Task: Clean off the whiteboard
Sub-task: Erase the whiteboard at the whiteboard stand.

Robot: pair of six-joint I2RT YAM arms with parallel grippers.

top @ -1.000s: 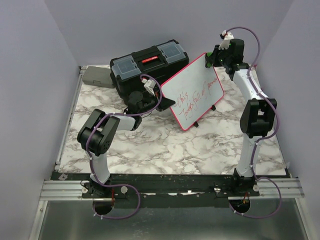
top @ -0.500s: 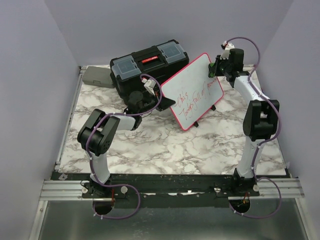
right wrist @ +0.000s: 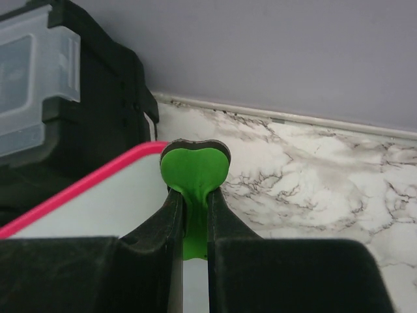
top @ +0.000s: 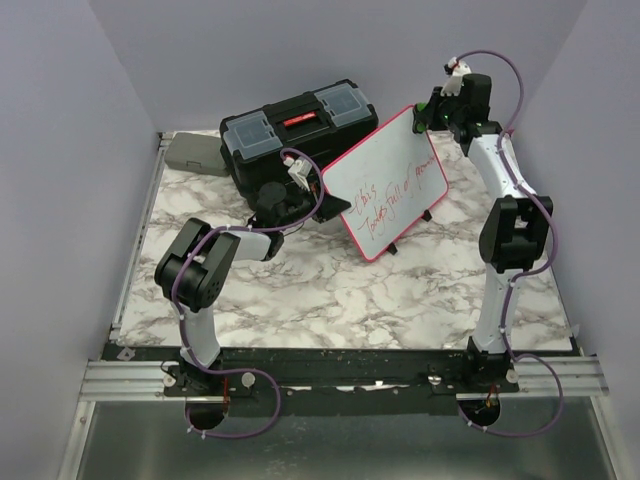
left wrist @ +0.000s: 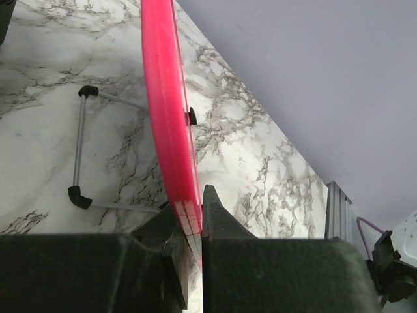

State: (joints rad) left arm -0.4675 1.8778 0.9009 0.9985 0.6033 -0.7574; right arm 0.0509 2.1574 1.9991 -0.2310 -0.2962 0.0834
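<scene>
The whiteboard (top: 385,180), white with a pink-red frame and red handwriting, stands tilted on its black wire feet in the middle of the marble table. My left gripper (top: 326,205) is shut on its lower left frame edge; the left wrist view shows the pink frame (left wrist: 171,130) edge-on between the jaws. My right gripper (top: 428,112) is shut on a green heart-shaped eraser (right wrist: 194,171) and holds it at the board's top right corner (right wrist: 98,195). I cannot tell whether the eraser touches the board.
A black toolbox (top: 298,135) with clear lid compartments stands behind the board at the back; it also shows in the right wrist view (right wrist: 58,104). A small grey case (top: 196,153) lies at the back left corner. Purple walls enclose the table.
My right gripper with the eraser moved down a little from the board's top corner, then came back up and left to that corner. The left gripper and the board have not moved.
</scene>
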